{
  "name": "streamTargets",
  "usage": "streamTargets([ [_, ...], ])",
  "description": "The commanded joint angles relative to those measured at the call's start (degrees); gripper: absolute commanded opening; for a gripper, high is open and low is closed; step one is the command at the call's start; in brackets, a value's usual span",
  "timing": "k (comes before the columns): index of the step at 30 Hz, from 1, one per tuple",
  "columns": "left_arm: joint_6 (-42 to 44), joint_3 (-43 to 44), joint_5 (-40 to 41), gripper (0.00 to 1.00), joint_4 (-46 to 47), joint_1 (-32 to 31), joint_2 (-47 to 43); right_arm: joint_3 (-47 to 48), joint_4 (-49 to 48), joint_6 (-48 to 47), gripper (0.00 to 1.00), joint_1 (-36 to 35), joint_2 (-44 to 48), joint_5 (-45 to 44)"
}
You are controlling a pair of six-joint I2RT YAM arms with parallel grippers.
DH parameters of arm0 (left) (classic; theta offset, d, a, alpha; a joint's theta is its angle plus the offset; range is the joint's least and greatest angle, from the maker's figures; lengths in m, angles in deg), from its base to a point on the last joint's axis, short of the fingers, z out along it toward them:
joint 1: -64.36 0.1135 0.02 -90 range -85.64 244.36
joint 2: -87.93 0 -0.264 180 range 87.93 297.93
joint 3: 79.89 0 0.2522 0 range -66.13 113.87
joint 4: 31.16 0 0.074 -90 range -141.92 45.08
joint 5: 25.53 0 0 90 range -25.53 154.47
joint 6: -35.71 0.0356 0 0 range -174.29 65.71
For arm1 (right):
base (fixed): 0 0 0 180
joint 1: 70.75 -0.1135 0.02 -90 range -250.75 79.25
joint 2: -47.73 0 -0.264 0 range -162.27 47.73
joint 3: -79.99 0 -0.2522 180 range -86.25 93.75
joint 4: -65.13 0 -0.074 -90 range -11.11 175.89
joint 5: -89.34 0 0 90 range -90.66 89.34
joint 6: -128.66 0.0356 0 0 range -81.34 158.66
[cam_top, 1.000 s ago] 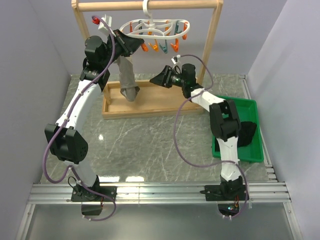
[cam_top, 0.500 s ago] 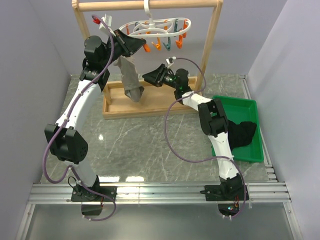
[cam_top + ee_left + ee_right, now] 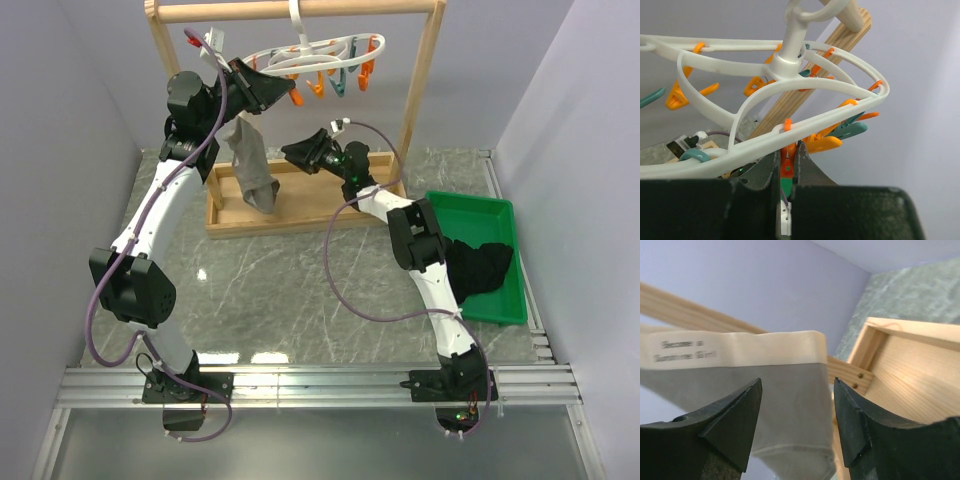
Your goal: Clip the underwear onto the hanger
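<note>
Swung in beside underwear point(image 3: 250, 165) with right hand point(image 3: 797, 387) spread wide, left hand point(image 3: 787, 152) clamped on orange clothespin point(image 3: 785, 170). Pinch waistband point(image 3: 740, 347) squarely, feed upward.

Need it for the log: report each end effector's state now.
Left end effector: closed on an orange clothespin of the hanger.
Right end effector: open, holding nothing; the underwear hangs just ahead of its jaws.

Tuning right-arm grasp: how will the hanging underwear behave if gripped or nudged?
Probably floppy: the underwear hangs in limp folds. Likely light, so a nudge from the right gripper may swing it away. The waistband looks flatter and firmer, likely the better grab.
</note>
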Motion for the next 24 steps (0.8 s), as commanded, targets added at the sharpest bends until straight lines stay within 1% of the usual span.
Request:
streamTargets([
  [1, -1.41, 0.01, -3.59, 0.00, 3.09, -0.06, -2.08, 2.44, 1.23, 1.67, 0.67, -0.29, -2.90, -3.13],
  [4, -1.50, -0.26, -4.47, 0.00, 3.62, -0.06, -1.99, 3.93, 3.42, 2.72, 0.67, -0.82, -4.48, -4.18],
  [10, -1.41, 0.18, -5.97, 0.00, 3.97, -0.06, -1.64, 9.90, 6.50, 5.70, 0.70, -1.61, -7.74, -6.99],
  [14, -1.06, 0.09, -6.23, 0.00, 3.70, 0.02, -1.81, 12.11, 5.89, 8.70, 0.72, -2.31, -8.79, -7.44],
  [18, -1.32, -0.08, -6.41, 0.00, 3.79, 0.02, -2.08, 14.66, 5.10, 12.04, 0.70, -3.01, -8.80, -7.17],
  [24, -1.76, 0.27, -6.41, 0.00, 3.79, 0.29, -1.90, 14.92, 1.67, 18.27, 0.65, -3.19, -5.99, -5.24],
])
